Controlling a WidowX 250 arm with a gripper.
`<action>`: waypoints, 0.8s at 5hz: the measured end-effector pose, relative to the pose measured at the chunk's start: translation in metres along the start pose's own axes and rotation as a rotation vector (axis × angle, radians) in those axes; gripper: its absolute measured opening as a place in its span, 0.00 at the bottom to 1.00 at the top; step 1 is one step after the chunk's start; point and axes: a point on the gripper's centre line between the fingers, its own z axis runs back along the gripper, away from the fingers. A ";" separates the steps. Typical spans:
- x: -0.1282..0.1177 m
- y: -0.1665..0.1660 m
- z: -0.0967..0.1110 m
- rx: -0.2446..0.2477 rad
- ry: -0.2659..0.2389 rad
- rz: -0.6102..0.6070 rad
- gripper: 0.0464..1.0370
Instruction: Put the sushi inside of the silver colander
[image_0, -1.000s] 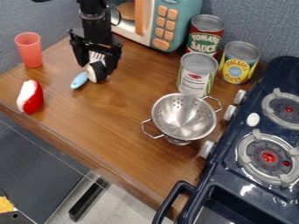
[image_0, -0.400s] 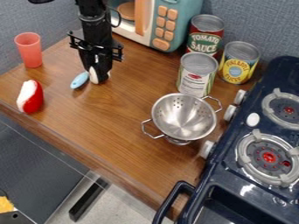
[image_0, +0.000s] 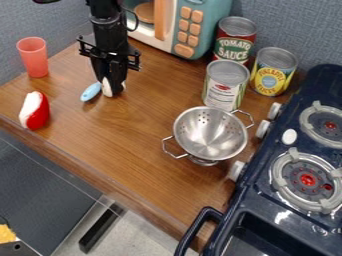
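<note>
Gripper narrow around the sushi, upper left; broad span of worktop towards the silver colander, right of centre; front edge slanting through lower left.

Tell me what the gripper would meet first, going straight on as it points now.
The gripper points down at the pale sushi piece, so that looks like the first thing met, with the wooden counter beneath. Whether any gap lies between gripper and sushi is unclear.

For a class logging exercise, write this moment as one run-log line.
jaws: closed around sushi | sushi: low at counter, beside light-blue item | colander: upright | placement: not done
</note>
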 end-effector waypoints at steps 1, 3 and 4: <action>0.008 -0.009 0.061 -0.071 -0.137 -0.060 0.32; -0.009 -0.034 0.107 -0.165 -0.237 -0.266 0.32; -0.016 -0.058 0.096 -0.119 -0.180 -0.416 0.32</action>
